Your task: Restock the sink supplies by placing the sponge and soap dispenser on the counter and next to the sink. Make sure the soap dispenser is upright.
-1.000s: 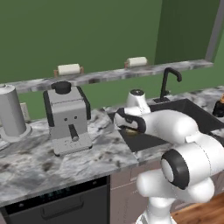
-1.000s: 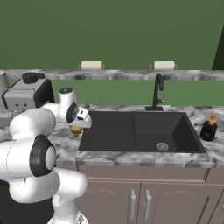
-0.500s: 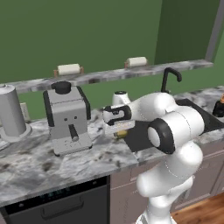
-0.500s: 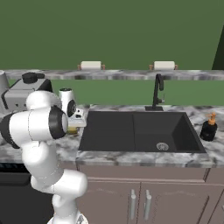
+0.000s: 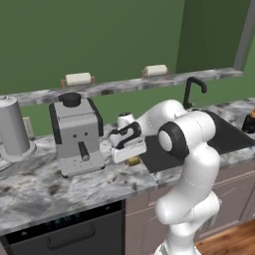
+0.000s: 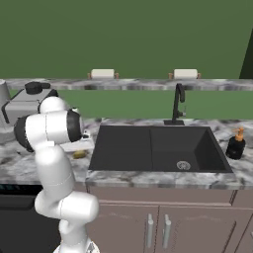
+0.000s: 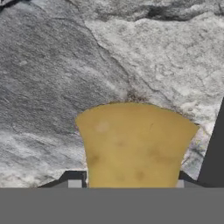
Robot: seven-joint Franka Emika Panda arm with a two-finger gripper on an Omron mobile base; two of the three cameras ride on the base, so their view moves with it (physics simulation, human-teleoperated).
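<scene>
The yellowish-tan sponge (image 7: 136,144) sits between my gripper's (image 7: 130,183) fingertips (image 7: 72,179), which are shut on its two sides. It hangs just over the marbled counter (image 7: 65,78); I cannot tell whether it touches. From the base, the sponge (image 5: 132,160) (image 6: 79,154) is low at the counter beside the left rim of the black sink (image 6: 123,148), under my gripper (image 5: 128,153). The soap dispenser (image 6: 236,144) (image 5: 250,121), orange-topped, stands upright on the counter right of the sink.
A grey coffee machine (image 5: 75,133) stands just left of my hand, and a tall grey metal cylinder (image 5: 12,127) stands farther left. The black faucet (image 6: 177,105) rises behind the sink. A ledge with two paper rolls (image 6: 103,74) runs along the green wall.
My arm has swung its elbow round, and the hand has moved left and down with the sponge, from above the sink's left rim to low over the counter beside it.
</scene>
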